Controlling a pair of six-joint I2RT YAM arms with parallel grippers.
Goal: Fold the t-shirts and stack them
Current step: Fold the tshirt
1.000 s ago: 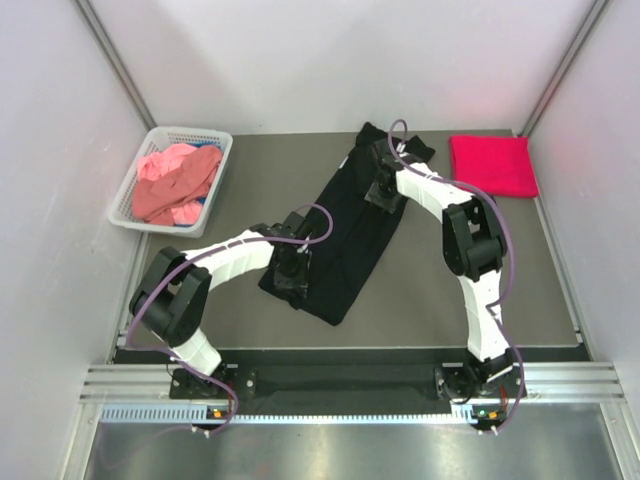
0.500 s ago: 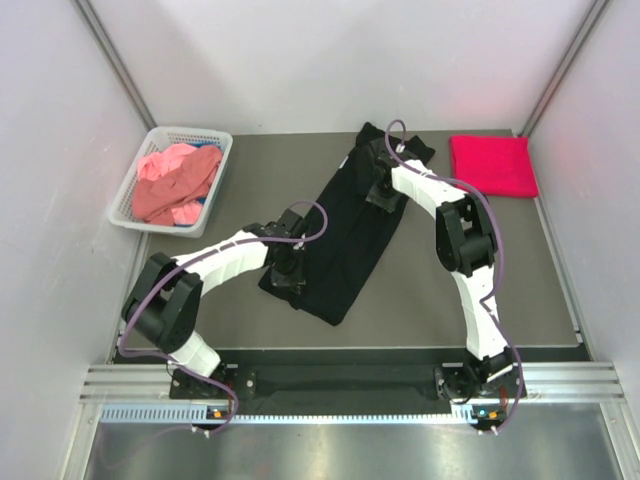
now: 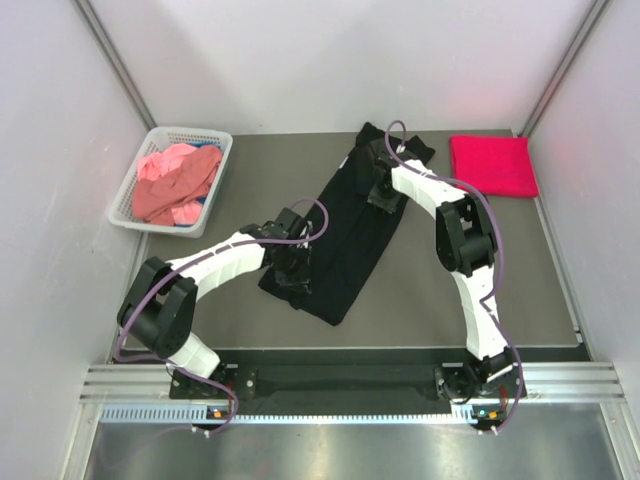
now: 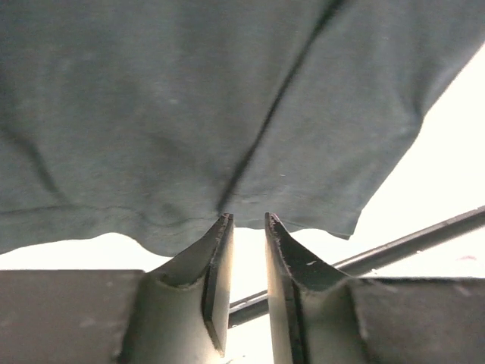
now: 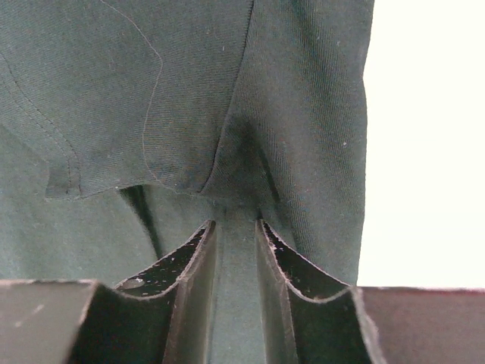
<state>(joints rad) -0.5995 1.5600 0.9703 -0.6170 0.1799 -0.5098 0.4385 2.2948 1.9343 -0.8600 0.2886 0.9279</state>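
A black t-shirt lies as a long folded strip, slanting across the middle of the table. My left gripper is at its near left hem. In the left wrist view my left gripper has its jaws nearly together, tips on the hem of the black t-shirt, and a crease runs up from them. My right gripper is at the far end. In the right wrist view my right gripper is closing on a puckered ridge of black t-shirt. A folded crimson t-shirt lies at the far right.
A white lattice basket at the far left holds crumpled salmon pink shirts, with a sliver of blue cloth under them. Grey walls close in the table on three sides. A metal rail runs along the near edge.
My left arm's elbow has shifted slightly and its wrist has edged up at the hem. My right arm's elbow has pulled in a little. The black shirt has hardly moved.
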